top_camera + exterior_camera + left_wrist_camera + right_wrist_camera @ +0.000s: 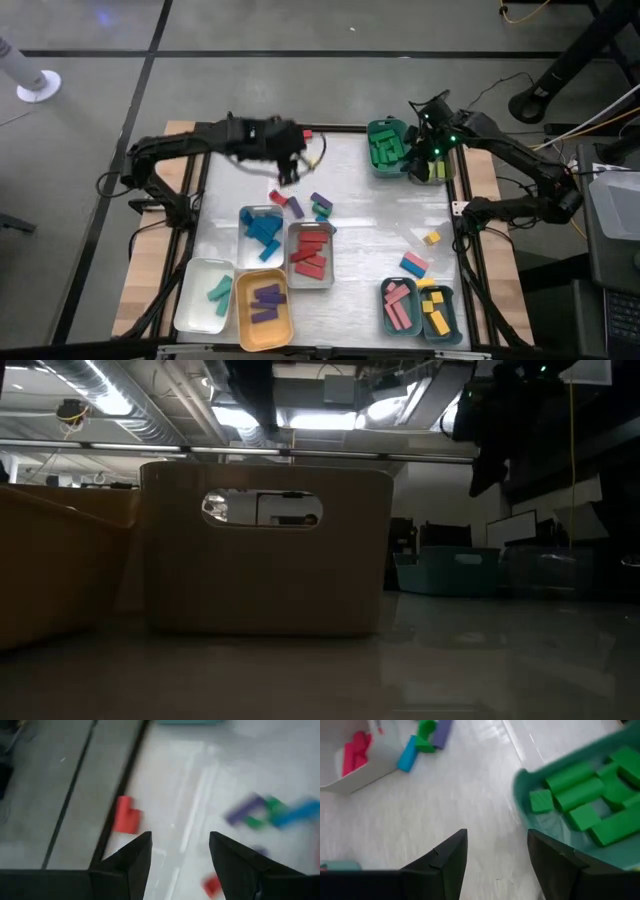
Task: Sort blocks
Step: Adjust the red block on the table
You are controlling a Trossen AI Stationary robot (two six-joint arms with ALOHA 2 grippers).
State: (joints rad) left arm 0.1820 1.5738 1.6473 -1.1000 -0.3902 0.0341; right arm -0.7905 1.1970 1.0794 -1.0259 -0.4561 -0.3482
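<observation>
Small coloured blocks lie on the white table. A red block (278,197), a purple one (295,207) and a purple, green and blue cluster (321,207) are loose at the middle. A yellow block (432,238) and a pink-and-blue pair (414,265) lie to the right. My left gripper (290,170) hangs open above the table's far middle with nothing between its fingers (180,855); another red block (126,814) lies by the far edge beyond it. My right gripper (420,160) is open and empty (497,855), beside the teal tray of green blocks (585,795).
Trays stand along the near half: blue blocks (260,228), red (311,255), teal in a white tray (205,295), purple in an orange tray (265,308), pink (400,305), yellow (438,312). The green tray (385,145) is at the far right. Bare table lies at the middle right.
</observation>
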